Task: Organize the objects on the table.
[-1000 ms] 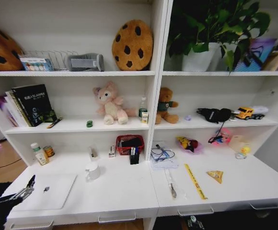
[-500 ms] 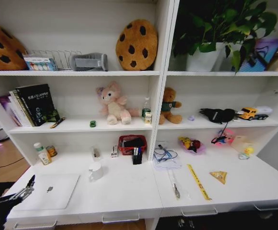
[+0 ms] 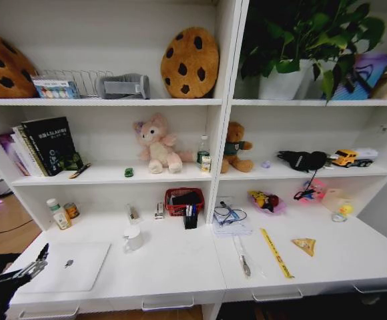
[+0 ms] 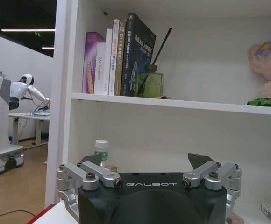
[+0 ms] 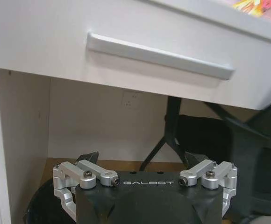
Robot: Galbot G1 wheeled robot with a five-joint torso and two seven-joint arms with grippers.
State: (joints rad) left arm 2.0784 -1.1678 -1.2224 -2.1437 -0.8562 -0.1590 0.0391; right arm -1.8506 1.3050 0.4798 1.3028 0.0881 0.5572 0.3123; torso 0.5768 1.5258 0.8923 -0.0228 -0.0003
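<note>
Judging from how things lie, the tidying has hardly begun; the laptop point(image 3: 67, 265) lies closed near the table's point(image 3: 180, 267) front left corner, and a pen point(image 3: 241, 257) lies loose near the front edge, right of the middle; the left gripper point(image 3: 21, 272) hovers at that left corner, jaws wide and empty; the right gripper point(image 5: 145, 175) hangs below a drawer handle point(image 5: 159, 56), jaws wide, holding nothing.

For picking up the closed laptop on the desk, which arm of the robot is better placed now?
Probably the left. The left gripper is open at the desk's front left corner, right beside the laptop. The right gripper, also open, is below a drawer handle, under the desk top.
</note>
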